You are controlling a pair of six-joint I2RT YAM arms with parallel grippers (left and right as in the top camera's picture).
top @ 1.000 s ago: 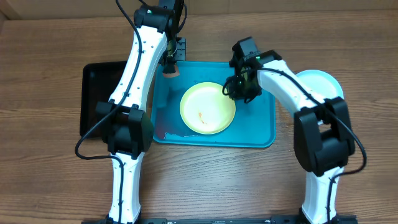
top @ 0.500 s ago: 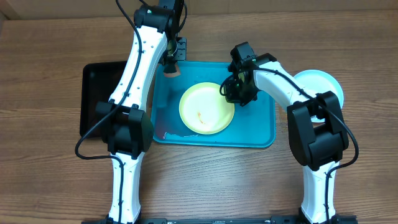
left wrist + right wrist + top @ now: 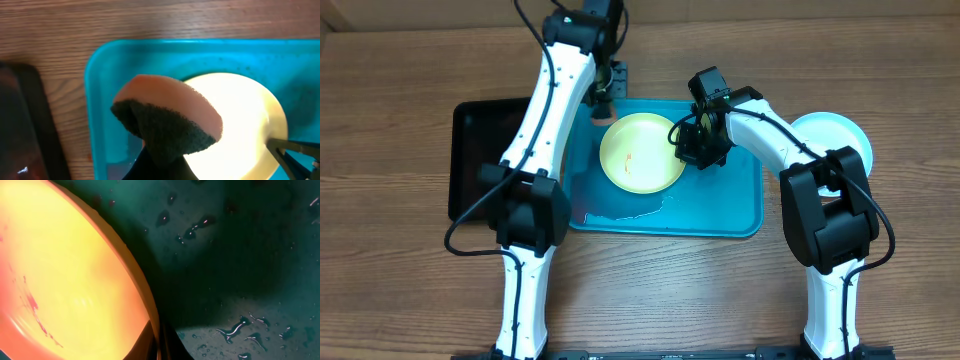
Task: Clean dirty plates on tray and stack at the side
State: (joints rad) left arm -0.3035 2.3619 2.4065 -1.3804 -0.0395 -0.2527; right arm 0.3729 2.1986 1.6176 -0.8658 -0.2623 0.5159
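Note:
A pale yellow plate (image 3: 638, 153) with a small red smear lies on the turquoise tray (image 3: 735, 205). My right gripper (image 3: 688, 146) is shut on the plate's right rim; in the right wrist view the rim (image 3: 145, 295) runs between the fingers (image 3: 161, 340), red smears on the plate's face. My left gripper (image 3: 601, 100) is shut on a pink sponge with a dark scouring side (image 3: 165, 115), held above the tray's far left corner, just left of the plate (image 3: 240, 115). A white plate with a light-blue rim (image 3: 832, 135) lies on the table at the right.
A black tray (image 3: 480, 160) lies left of the turquoise tray, also in the left wrist view (image 3: 25, 130). Water pools on the turquoise tray's front left (image 3: 620, 212) and beads on its floor (image 3: 240, 325). Wooden table all round.
My right gripper has closed, and the yellow plate has shifted slightly toward the tray's far left. The left gripper with the sponge has shifted slightly right toward the plate.

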